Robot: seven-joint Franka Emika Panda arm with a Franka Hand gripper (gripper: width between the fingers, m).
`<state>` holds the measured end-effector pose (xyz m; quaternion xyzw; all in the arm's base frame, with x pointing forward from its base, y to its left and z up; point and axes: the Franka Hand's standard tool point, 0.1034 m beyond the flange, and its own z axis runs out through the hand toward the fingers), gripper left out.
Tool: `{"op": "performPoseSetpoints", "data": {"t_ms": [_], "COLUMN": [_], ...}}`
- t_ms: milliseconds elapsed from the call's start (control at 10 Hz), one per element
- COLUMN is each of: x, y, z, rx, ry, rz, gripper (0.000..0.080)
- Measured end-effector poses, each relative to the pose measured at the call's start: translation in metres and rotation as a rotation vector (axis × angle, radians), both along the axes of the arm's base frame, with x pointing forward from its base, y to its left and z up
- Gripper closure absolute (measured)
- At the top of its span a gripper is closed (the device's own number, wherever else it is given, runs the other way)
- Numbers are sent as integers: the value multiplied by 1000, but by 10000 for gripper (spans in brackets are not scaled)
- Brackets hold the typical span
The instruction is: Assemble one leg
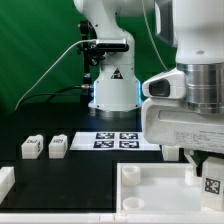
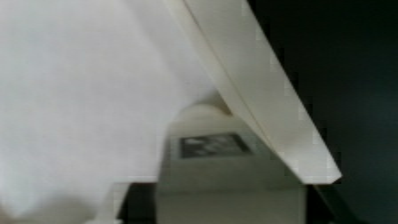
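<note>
My gripper (image 1: pixel 208 172) hangs low at the exterior view's right, over the large white square tray-like piece (image 1: pixel 150 197). It is shut on a leg (image 1: pixel 212 184), a small white block whose black-and-white tag faces the camera. In the wrist view the leg (image 2: pixel 215 150) sits between my dark fingers (image 2: pixel 143 200), tag showing, and my gripper (image 2: pixel 222 205) is close to the tray piece's white wall (image 2: pixel 107 90). Two more legs (image 1: pixel 32 147) (image 1: pixel 57 146) stand side by side on the black table at the exterior view's left.
The marker board (image 1: pixel 118 140) lies in front of the robot base (image 1: pixel 112 85). Another white part (image 1: pixel 5 181) shows at the exterior view's left edge. A green backdrop stands behind.
</note>
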<state>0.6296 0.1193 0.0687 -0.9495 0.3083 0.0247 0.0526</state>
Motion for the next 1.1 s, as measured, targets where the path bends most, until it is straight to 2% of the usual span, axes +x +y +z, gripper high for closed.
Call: {"op": "performPoseSetpoints", "data": {"t_ms": [200,300,500,700,800,1000,1100], "x": [1,3,4,5,6,5,5], "y": [-1,-5,-1,-2,-2,-1,-1], "z": [1,2,3,1,1,1,1], "rx": [8,27,41,51,55,54,54], "ry": [25,40,99,143,155,156,153], "rz": [-230,-339,-787,-1102,-1188,-1185,-1160], "gripper": [508,508,508,508,508,508,404]}}
